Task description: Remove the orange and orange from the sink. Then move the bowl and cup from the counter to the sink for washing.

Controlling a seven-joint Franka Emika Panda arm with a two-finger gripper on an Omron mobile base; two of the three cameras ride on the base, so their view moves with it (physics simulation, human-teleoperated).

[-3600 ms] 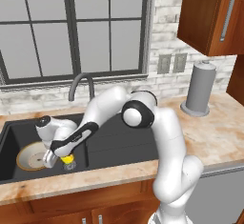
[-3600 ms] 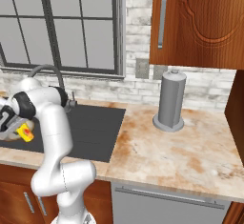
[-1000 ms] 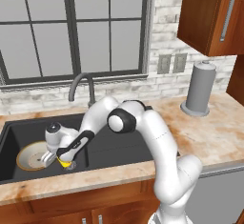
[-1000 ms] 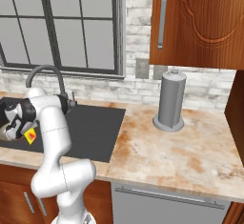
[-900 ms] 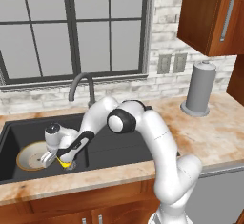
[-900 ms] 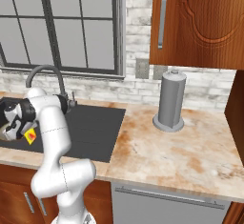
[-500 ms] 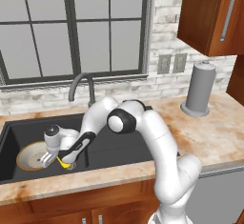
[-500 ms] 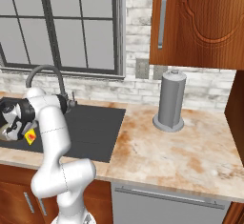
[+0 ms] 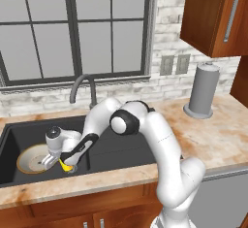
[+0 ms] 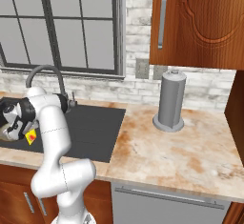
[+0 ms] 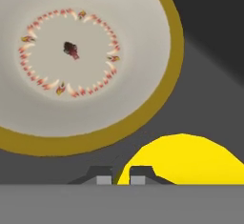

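My gripper (image 9: 64, 161) is low in the black sink (image 9: 121, 144), at its left front, shut on the rim of the yellow cup (image 9: 66, 164). The hand view has the cup (image 11: 186, 161) at the lower right, with its edge pinched between my gripper's (image 11: 117, 176) two tips. The bowl (image 9: 31, 158) lies in the sink just left of the cup, cream inside with red specks and a tan rim (image 11: 71, 51). From the right base view the cup (image 10: 31, 137) peeks out behind my arm. The oranges are out of view.
A dark curved faucet (image 9: 80, 84) stands behind the sink. A grey paper-towel holder (image 9: 203, 96) stands on the marbled counter (image 9: 218, 135) at the back right. Wood cabinets hang above it. The sink's right half (image 10: 95, 123) is bare.
Since the earliest frames the arm has sunk lower into the sink with the cup. Over the last second almost nothing has moved.
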